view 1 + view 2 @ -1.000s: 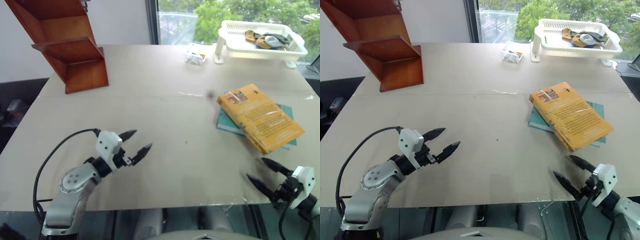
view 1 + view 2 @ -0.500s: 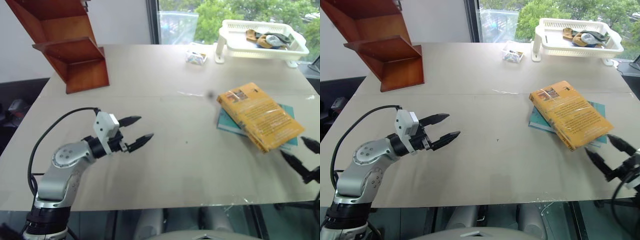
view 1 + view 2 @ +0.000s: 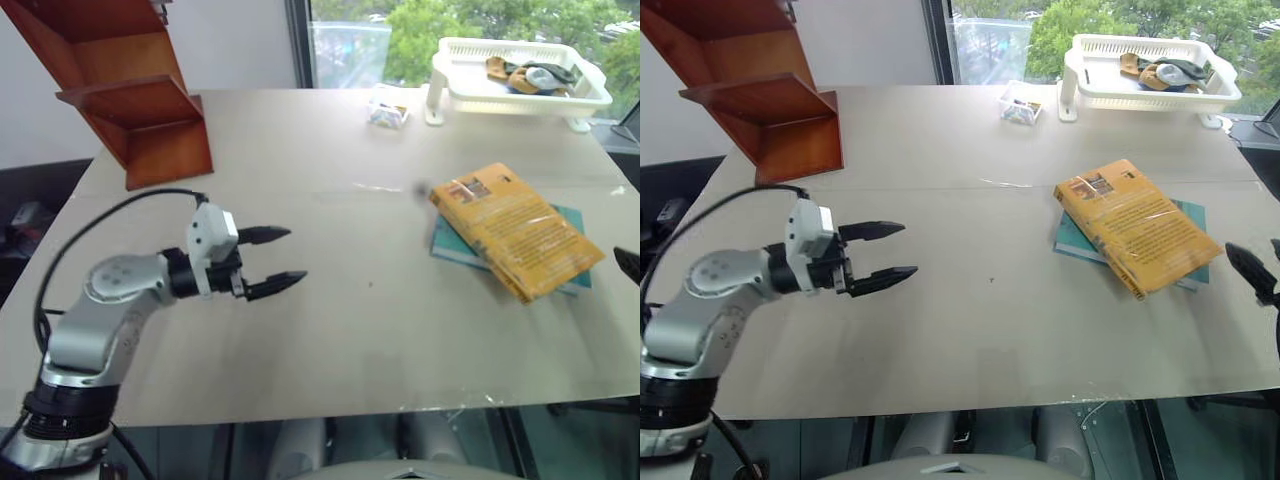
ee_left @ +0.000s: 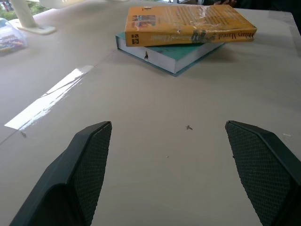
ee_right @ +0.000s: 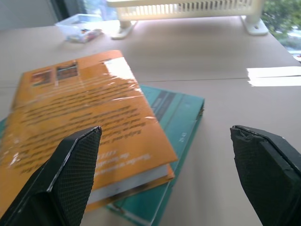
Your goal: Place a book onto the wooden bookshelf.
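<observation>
The book lies flat near the table's right edge, on top of a teal book. The bookshelf stands far off at the back left corner. A white basket sits at the back right corner, a small clear box beside it. The left gripper hangs over the left side — fingers wide apart, holding nothing. The right gripper is by the right edge — wide open too, empty, facing the books.

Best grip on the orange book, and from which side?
Probably the orange book by its near short edge, right end effector coming level from the robot's right. It lies flat, askew on the teal book, and that edge overhangs, leaving room for a finger underneath.
</observation>
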`<control>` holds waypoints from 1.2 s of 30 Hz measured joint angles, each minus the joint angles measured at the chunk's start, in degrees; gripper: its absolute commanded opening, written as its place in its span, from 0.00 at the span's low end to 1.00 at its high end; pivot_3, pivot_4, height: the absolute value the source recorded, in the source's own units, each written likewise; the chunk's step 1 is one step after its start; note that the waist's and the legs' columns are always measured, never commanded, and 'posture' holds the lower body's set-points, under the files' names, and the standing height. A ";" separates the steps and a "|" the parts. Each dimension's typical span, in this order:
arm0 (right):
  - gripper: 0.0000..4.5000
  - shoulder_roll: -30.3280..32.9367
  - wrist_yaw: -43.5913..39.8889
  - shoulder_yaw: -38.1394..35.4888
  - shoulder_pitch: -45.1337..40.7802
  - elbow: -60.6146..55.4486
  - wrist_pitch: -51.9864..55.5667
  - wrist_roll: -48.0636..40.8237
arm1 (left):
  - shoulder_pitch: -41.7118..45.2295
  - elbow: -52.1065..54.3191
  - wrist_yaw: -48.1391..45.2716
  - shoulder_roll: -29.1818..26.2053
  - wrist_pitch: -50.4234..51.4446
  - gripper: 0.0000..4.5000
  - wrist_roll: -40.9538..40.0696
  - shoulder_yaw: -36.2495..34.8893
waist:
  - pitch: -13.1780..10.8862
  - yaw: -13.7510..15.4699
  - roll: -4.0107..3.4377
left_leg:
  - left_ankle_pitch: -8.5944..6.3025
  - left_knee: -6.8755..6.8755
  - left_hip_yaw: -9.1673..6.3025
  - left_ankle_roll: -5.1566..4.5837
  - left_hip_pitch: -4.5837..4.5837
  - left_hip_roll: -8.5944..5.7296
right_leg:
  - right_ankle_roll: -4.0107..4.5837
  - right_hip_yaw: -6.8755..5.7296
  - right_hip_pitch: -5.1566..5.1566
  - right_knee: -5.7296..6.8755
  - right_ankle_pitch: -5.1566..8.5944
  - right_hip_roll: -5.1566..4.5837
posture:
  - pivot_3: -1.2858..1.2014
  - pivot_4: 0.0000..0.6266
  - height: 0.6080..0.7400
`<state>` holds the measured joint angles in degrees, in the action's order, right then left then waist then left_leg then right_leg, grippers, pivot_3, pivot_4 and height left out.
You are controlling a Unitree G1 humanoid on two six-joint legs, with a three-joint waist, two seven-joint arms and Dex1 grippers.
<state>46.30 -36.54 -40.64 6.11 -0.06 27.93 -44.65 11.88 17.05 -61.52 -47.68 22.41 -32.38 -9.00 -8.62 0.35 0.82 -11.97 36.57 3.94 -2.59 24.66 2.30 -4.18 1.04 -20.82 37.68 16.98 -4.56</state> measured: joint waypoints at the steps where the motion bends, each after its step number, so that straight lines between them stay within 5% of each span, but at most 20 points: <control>1: 1.00 -0.01 1.25 0.00 -1.97 -0.05 0.46 0.15 | 0.56 -0.05 -0.03 -0.36 0.07 0.90 0.00 -0.21 | -0.01 0.05 -0.01 | 0.00 0.00 0.01 0.00 0.01 -0.01 | -0.03 0.01 -0.01 0.00 -0.01 0.00 | 0.52 0.24 1.00; 8: 1.00 4.10 6.51 0.35 -14.89 4.73 2.31 2.86 | 1.51 -0.10 0.52 -0.39 0.74 0.90 -0.38 -0.54 | -0.05 0.28 -0.01 | 0.00 0.00 0.05 0.00 0.06 -0.02 | -0.10 0.02 -0.06 -0.01 -0.03 0.12 | 0.52 0.24 1.00; 25: 1.00 10.85 -8.79 12.70 -28.72 35.16 5.50 13.84 | 7.63 -0.54 0.09 -0.45 1.00 0.90 -0.28 0.71 | -0.09 -1.02 -0.04 | 0.00 0.00 0.17 0.00 0.06 -0.02 | -0.14 0.26 -0.15 0.02 -0.02 0.35 | 0.52 0.24 1.00; 36: 1.00 10.79 -16.13 15.31 -30.79 46.31 -14.56 21.10 | 7.97 -0.91 1.14 -0.83 4.68 0.90 -1.50 -0.24 | -0.13 -1.17 -0.09 | 0.01 0.00 0.23 0.01 0.04 -0.01 | -0.16 0.33 -0.17 0.03 -0.01 0.38 | 0.52 0.24 1.00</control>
<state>57.08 -52.68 -25.34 -24.68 46.25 13.38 -23.55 19.85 16.14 -60.38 -48.51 27.09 -33.88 -9.23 -8.75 -0.82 0.73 -11.96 36.57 4.17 -2.58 24.70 2.29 -4.34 1.37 -20.99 37.71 16.98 -4.17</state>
